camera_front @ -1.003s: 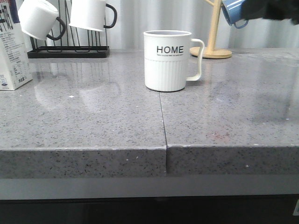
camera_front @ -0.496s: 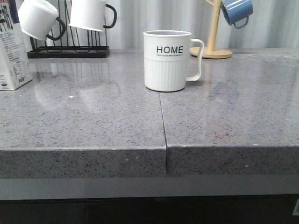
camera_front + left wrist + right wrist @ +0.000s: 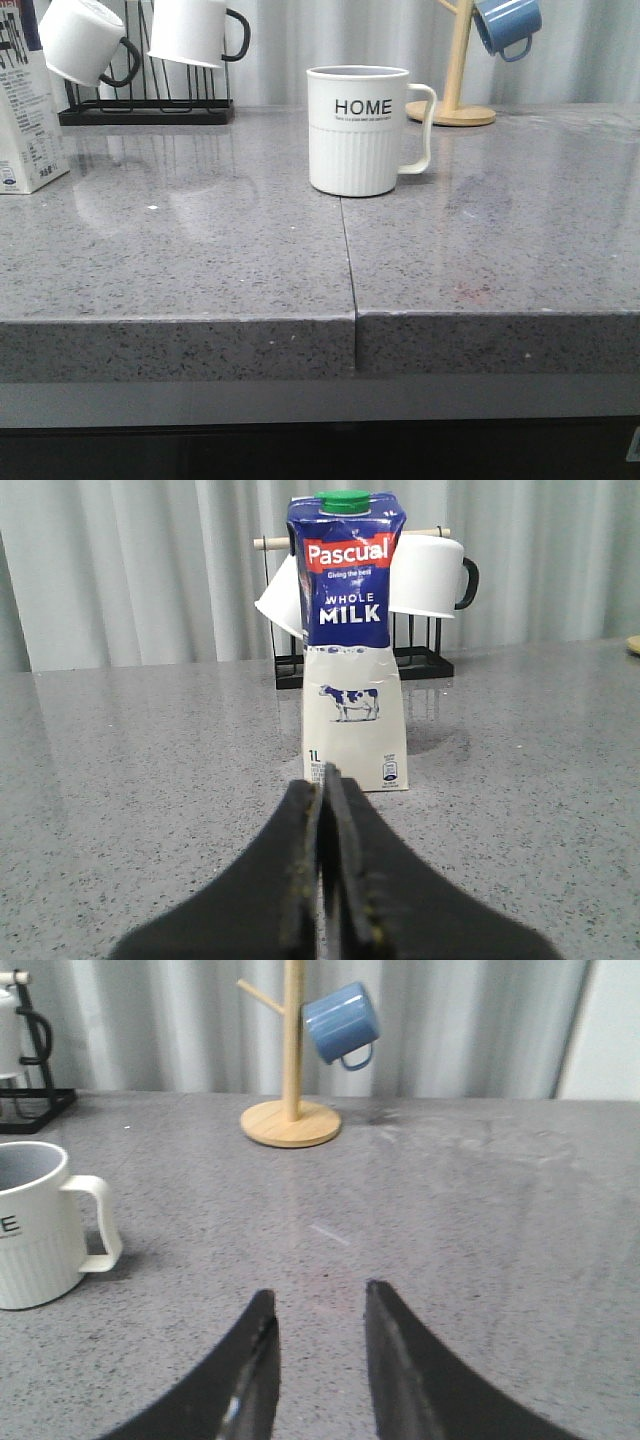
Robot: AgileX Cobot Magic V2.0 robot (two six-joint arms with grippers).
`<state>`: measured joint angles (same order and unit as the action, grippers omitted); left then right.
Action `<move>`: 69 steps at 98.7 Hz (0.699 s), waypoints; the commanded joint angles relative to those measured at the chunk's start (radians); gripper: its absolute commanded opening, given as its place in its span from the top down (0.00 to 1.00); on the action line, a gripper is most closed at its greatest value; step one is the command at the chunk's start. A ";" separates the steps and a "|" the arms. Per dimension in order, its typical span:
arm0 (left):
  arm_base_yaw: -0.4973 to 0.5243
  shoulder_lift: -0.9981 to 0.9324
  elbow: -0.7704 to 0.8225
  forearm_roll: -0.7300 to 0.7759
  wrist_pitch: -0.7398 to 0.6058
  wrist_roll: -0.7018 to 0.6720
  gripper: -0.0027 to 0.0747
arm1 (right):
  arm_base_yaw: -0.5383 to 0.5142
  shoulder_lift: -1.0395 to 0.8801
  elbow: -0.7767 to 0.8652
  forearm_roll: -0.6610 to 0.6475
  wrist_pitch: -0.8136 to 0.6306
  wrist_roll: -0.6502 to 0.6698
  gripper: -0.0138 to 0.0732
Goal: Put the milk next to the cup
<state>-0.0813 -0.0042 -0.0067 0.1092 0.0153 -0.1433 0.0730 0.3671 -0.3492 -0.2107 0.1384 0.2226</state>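
The milk (image 3: 22, 100) is sitting way over at the left edge of the front view, upright on the grey counter (image 3: 200, 260), only partly in shot. Just right of it and further back, a black rack (image 3: 145, 110) is holding two white mugs (image 3: 85, 40) with black handles, tipped on their pegs. From the left wrist view the carton (image 3: 350, 645) is standing straight ahead of the left gripper (image 3: 327, 880), blue top and green cap up, cow picture facing the camera, with the rack right behind it. That gripper is hovering low over the counter, a bit short of the carton and not touching it, and its jaws are pressed together with nothing between them.

Moving to the middle, the cup (image 3: 360, 130) is standing upright near the seam between the two slabs, HOME lettering facing front, handle pointing right. It's well apart from the milk, with bare counter in between.

Further right and back, a wooden mug tree (image 3: 455, 70) is carrying a blue mug (image 3: 507, 25). In the right wrist view the right gripper (image 3: 318, 1370) is hanging over open counter with its jaws apart, holding nothing, the cup (image 3: 35, 1225) off to one side of it and the tree (image 3: 292, 1060) beyond.
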 commanded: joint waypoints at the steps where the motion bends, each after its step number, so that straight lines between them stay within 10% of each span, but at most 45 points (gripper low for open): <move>1: 0.002 -0.033 0.050 -0.010 -0.080 -0.008 0.99 | -0.017 -0.045 -0.016 -0.031 -0.041 -0.001 0.62; 32: 0.002 -0.033 0.050 -0.010 -0.080 -0.008 0.99 | -0.029 -0.111 0.010 -0.031 0.052 -0.001 0.93; 69: 0.002 -0.033 0.050 -0.010 -0.080 -0.008 0.99 | -0.029 -0.111 0.010 -0.031 0.052 -0.001 0.92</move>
<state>-0.0813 -0.0042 -0.0067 0.1092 0.0153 -0.1433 0.0522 0.2513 -0.3106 -0.2261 0.2590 0.2249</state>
